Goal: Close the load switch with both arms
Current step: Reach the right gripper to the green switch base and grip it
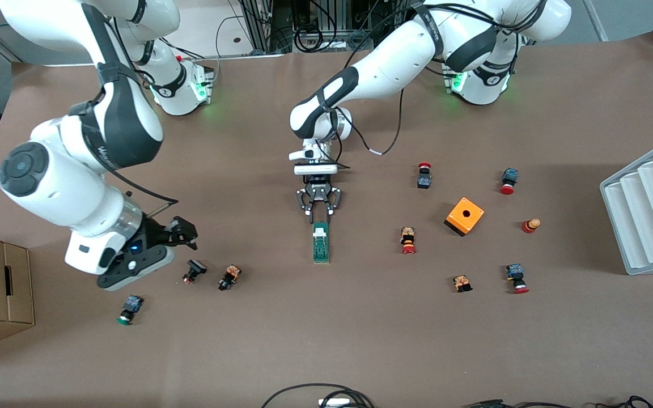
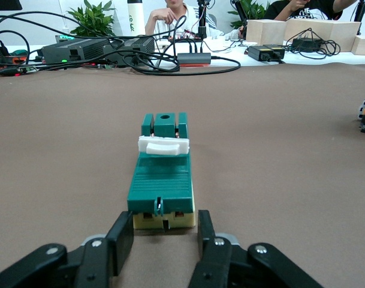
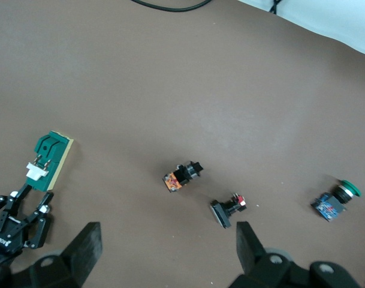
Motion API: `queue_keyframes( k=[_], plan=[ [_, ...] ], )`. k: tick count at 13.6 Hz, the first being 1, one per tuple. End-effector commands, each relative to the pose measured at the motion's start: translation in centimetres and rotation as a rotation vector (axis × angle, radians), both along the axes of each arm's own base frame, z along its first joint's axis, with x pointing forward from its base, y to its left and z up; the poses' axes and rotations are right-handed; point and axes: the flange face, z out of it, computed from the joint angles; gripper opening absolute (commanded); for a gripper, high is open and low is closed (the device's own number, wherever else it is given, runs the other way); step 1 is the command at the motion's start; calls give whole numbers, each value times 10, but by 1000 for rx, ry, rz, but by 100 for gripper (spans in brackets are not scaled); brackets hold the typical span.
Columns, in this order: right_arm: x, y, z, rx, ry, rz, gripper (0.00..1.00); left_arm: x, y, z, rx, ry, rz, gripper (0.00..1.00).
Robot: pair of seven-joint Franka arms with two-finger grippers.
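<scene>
Two arms are in play, and I read this as the bracing step: my left gripper (image 1: pixel 319 213) sits low at the middle of the table, its fingers (image 2: pixel 123 239) clenched on the end of the load switch (image 1: pixel 321 242) that lies farther from the front camera. My right gripper (image 1: pixel 182 232) hangs with jaws spread wide and empty over the table toward the right arm's end, near a few push-buttons (image 1: pixel 229 277). Next, I judge, the right gripper has to come across to the switch and work the white sliding piece (image 2: pixel 164 146) while the left holds the body steady. That calls for a careful approach, since the part is small. The switch is a narrow green block on a cream base, lying flat, its long axis in line with the left gripper
</scene>
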Motion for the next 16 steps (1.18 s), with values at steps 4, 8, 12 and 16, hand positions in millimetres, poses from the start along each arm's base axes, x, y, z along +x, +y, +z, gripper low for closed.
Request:
queue_keyframes(
  k=[4,8,12,16],
  plan=[
    [-1,51,-21,9,-26,52,100,6,1,-6,-3,-21,-3,57],
    [-4,84,-43,-5,-37,103,100,7,0,-5,-4,-21,-4,56],
    [-17,127,-72,-133,-67,232,100,7,1,-5,-3,-22,-2,57],
    [-23,155,-98,-188,-96,322,100,6,1,-6,-4,-21,-3,57]
  ],
)
